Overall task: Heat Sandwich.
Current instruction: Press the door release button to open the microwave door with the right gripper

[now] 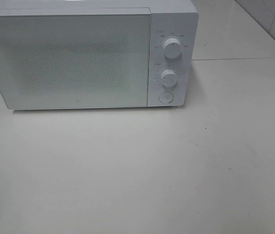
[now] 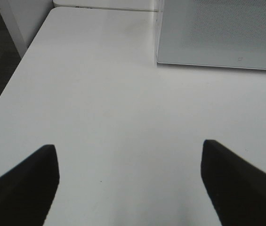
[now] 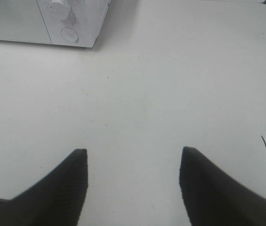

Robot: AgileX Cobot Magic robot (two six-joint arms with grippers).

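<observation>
The white microwave (image 1: pixel 88 53) stands at the back of the white table (image 1: pixel 137 170) with its door shut; two knobs (image 1: pixel 172 48) and a round button (image 1: pixel 165 97) sit on its right panel. The sandwich is out of view. Neither arm shows in the exterior high view. In the left wrist view my left gripper (image 2: pixel 129 155) hangs open over bare table, with the microwave's door corner (image 2: pixel 217 33) ahead. My right gripper (image 3: pixel 133 157) is open too, nothing between its fingers, the microwave's control panel (image 3: pixel 71 21) off ahead of it.
The table's left edge (image 2: pixel 10 89) drops to a dark floor in the left wrist view. A thin dark mark (image 3: pixel 264 147) lies on the table beside the right gripper. A tiled wall (image 1: pixel 273 19) rises at the back right.
</observation>
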